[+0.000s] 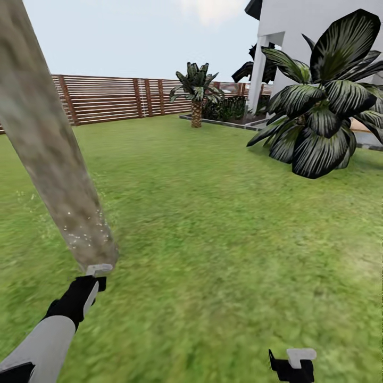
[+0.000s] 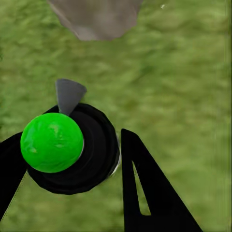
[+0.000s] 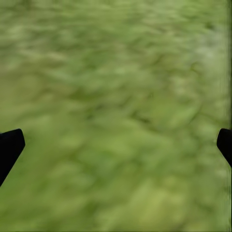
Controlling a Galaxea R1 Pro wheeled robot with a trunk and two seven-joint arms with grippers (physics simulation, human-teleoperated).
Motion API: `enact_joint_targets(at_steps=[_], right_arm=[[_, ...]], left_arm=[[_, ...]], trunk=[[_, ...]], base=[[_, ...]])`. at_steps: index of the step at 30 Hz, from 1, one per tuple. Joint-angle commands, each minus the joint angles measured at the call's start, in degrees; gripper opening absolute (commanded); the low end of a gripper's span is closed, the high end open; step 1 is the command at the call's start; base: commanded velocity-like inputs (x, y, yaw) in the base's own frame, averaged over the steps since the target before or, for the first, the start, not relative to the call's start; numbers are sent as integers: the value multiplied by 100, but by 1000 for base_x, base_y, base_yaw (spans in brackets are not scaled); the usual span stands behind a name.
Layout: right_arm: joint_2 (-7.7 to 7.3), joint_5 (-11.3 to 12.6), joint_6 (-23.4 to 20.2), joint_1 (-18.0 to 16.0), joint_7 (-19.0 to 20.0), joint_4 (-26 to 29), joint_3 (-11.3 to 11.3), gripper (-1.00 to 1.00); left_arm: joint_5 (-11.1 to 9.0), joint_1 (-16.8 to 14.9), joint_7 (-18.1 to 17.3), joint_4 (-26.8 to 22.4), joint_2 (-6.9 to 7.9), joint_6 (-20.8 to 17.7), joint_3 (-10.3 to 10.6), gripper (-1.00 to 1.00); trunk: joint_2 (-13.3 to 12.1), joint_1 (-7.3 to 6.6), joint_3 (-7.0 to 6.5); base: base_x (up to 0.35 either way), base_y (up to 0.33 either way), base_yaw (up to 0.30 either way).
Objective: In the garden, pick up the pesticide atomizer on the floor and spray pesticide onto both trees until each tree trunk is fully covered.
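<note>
We see the tree trunk [image 1: 48,143] as a thick, smooth column of mottled grey-tan bark, leaning across the head view and flecked with tiny pale specks just above its foot. Right at that foot our left pincer [image 2: 72,159] is clenched around the pesticide atomizer [image 2: 72,150] — a round black body topped by a glossy bright-green ball, with a small grey wedge-shaped nozzle pointing toward the trunk. No label or writing can be read on it. Our right pincer [image 3: 116,145] hangs well apart from the trunk over blurry grass, its black fingers spread wide with nothing between them. The lawn [image 1: 223,223] runs back from the trunk to a brown slatted wooden fence [image 1: 111,98], a short scaly palm [image 1: 197,93] and a broad dark-leaved plant [image 1: 324,101].
</note>
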State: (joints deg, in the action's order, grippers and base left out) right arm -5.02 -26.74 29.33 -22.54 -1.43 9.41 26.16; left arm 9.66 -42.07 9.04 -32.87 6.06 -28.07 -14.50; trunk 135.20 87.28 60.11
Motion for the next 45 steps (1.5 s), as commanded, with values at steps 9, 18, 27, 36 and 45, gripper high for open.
enact_joint_targets(at_steps=[9, 18, 27, 36, 45], right_arm=[[2, -65, 21, -5, -15, -9, 38, 100], [9, -69, 21, -5, -15, -9, 38, 100], [9, -68, 21, -5, -15, -9, 38, 100], [9, -69, 21, -5, -15, -9, 38, 100], [7, -69, 21, -5, -15, -9, 38, 100]], left_arm=[[13, 3, -14, 33, 406, -37, -40, -100], [21, 6, -32, -12, 500, -29, -507, -100], [66, 6, -32, 24, 141, 225, -599, -100], [36, -32, -69, -36, 597, 195, -488, -100], [70, -577, -70, -600, 72, -560, -182, -100]], trunk=[[2, 0, 5], [2, 0, 5], [2, 0, 5], [2, 0, 5], [2, 0, 5]], base=[[154, -262, 44], [167, -249, 271], [132, -228, 138], [-48, -6, 214], [-61, 17, 2]])
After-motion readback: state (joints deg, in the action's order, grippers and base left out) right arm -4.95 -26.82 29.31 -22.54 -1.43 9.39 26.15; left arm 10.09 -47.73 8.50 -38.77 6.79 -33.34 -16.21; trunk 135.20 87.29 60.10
